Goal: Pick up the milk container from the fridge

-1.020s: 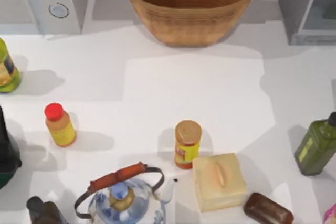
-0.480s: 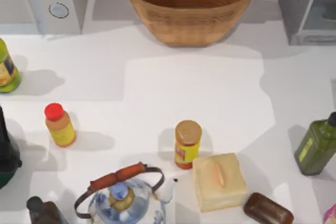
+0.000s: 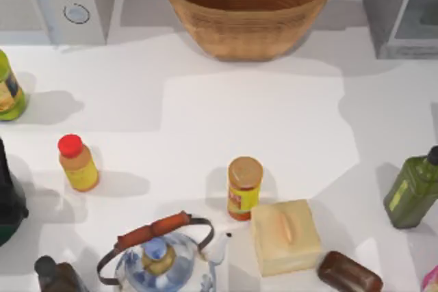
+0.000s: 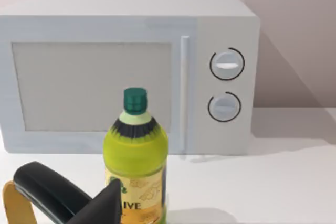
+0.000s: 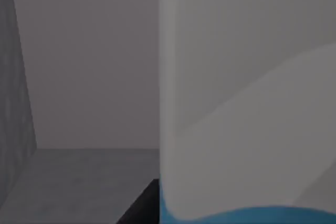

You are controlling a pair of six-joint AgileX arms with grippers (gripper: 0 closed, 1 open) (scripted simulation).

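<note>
Although the top view is held against the two before it, nothing on the white worktop [image 3: 253, 114] has shifted: the woven brown basket [image 3: 248, 6], the orange jar with the yellow label [image 3: 244, 187] and the blue-and-white kettle [image 3: 161, 258] all stand where they stood. Any change therefore lies with the right arm, inside the large plain grey fridge [image 3: 383, 5] at the far right.

The right wrist view looks into that grey interior, and the milk container [image 5: 247, 103], a white carton with a light blue band low on its side, stands upright very close ahead. A dark edge beside the carton's foot is judged to be part of the right pincer [image 5: 143, 208]. Whether it is apart, together or clamped on the carton cannot be told.

The left pincer [image 4: 63, 203] is parked at the far left, facing the yellow-green bottle with the dark green cap [image 4: 135, 150] and the light grey box with two round knobs [image 4: 126, 72]; its state cannot be told either.

Judgement: the approach is near its end and the grasp is not yet confirmed. The carton stays in the fridge.
</note>
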